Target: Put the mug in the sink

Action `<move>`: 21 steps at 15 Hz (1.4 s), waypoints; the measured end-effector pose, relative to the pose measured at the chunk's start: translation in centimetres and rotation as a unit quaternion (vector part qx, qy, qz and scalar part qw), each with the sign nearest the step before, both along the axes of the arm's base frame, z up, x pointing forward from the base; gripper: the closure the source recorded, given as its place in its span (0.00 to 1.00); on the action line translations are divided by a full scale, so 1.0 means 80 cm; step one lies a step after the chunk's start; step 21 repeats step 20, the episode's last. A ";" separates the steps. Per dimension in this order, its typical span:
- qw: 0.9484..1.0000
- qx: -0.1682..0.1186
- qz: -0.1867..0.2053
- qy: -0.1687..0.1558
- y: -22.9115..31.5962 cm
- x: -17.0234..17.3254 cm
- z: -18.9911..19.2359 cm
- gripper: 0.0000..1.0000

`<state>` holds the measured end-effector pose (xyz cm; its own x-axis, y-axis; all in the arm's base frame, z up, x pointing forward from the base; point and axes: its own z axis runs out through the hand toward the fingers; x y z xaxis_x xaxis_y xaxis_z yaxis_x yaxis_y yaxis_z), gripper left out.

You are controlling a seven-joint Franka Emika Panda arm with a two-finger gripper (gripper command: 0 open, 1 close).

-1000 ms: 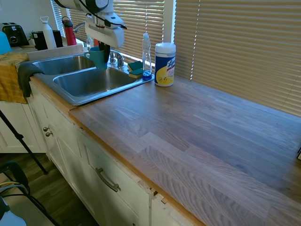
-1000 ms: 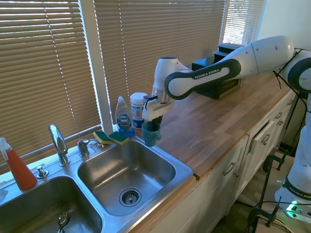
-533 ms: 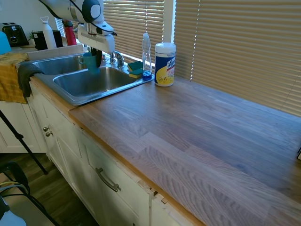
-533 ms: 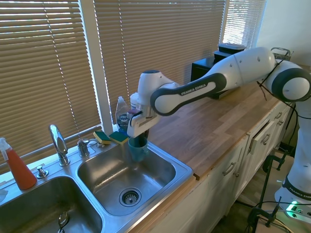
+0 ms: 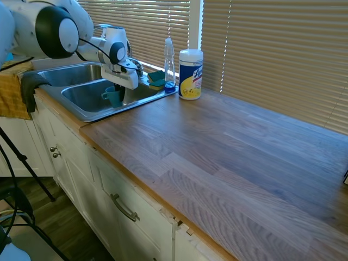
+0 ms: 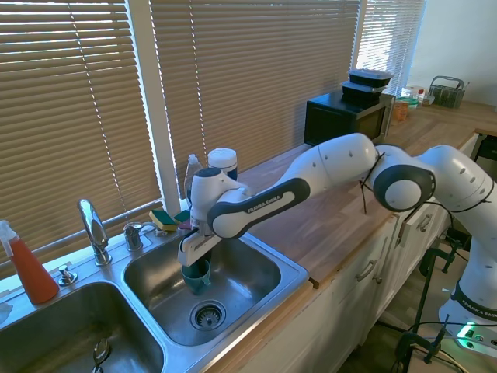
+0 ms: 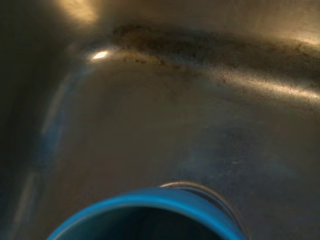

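Observation:
The teal-blue mug [image 5: 113, 96] [image 6: 196, 277] hangs upright low inside the nearer basin of the stainless sink [image 5: 81, 111] [image 6: 264, 291], with my gripper [image 5: 118, 91] [image 6: 194, 264] shut on its rim. In the second exterior view the mug's base sits just above the basin floor, beside the drain [image 6: 207, 315]; whether it touches the floor I cannot tell. The wrist view shows the mug's blue rim [image 7: 145, 200] close up over the dull steel basin floor [image 7: 165, 125], with the drain ring just behind it.
A curved chrome faucet [image 6: 93, 229] stands behind the basins. Sponges [image 6: 177, 220], a dish-soap bottle [image 5: 169, 64] and a white wipes canister [image 5: 190, 74] sit at the sink's back corner. A red spray bottle [image 6: 28, 268] is far left. A yellow towel [image 5: 12, 89] drapes the counter end.
My gripper has carried the mug from above the sink's edge, over the basin, and down into the nearer basin. The arm now reaches low over the sink.

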<state>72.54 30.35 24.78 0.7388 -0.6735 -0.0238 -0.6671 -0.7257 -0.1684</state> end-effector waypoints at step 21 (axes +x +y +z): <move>1.000 -0.001 -0.008 -0.003 -0.007 0.043 0.012 0.00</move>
